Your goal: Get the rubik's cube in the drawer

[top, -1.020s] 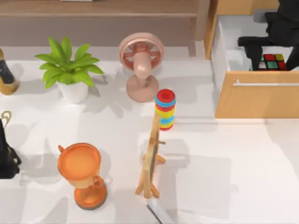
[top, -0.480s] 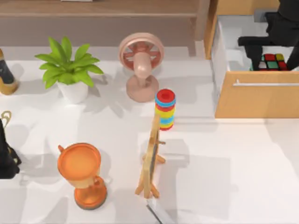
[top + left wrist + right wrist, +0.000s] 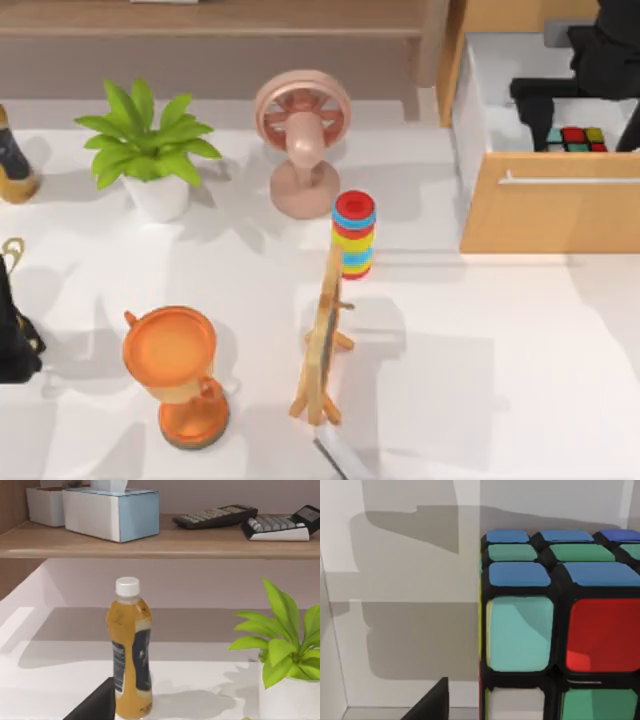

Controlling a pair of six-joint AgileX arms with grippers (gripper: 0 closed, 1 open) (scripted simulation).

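Rubik's cube (image 3: 575, 140) inside drawer (image 3: 551, 213)

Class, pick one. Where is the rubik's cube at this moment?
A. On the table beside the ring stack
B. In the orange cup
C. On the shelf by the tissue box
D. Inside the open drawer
D: the rubik's cube lies between the white walls of the drawer, behind its wood front panel.

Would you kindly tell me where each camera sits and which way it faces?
Top view: above the table, looking down; right arm over the drawer.
Left wrist view: on the left arm, facing a bottle and shelf.
Right wrist view: inside the drawer, close on the rubik's cube.
Shared: top and right wrist views both show the rubik's cube.
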